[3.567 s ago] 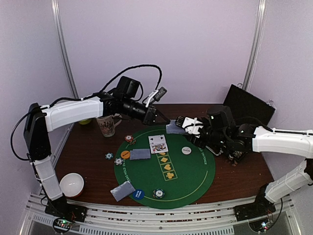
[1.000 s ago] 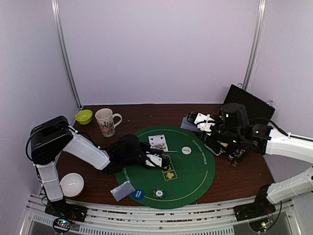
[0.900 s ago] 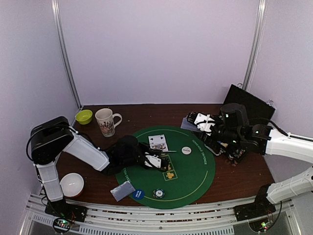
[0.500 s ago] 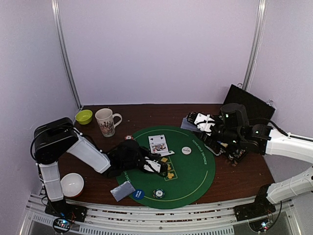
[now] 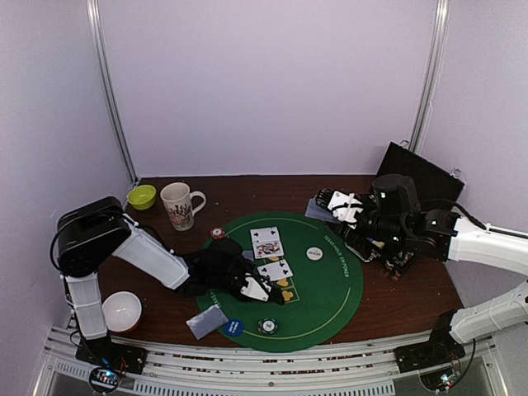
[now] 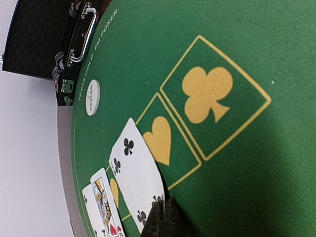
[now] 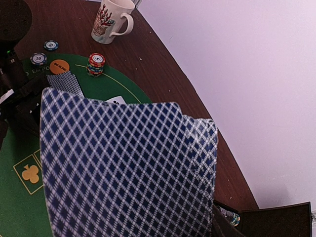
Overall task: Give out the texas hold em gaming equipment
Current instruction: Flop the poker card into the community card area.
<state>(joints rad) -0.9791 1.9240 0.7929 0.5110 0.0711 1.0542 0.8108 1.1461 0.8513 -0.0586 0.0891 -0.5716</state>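
Left gripper (image 6: 165, 222): jaws together, low on the green mat (image 6: 247, 187). The club card (image 6: 136, 177) lies face-up just ahead of my tips, near end touching them, long axis running away from me. Can't tell if I'm pinching that end. Heart box (image 6: 158, 140) is just beside the card, club box (image 6: 207, 91) past it, both bare. Right gripper (image 5: 337, 203) is clamped on the deck (image 7: 123, 168), well apart across the mat. Left is nearer the bare boxes.
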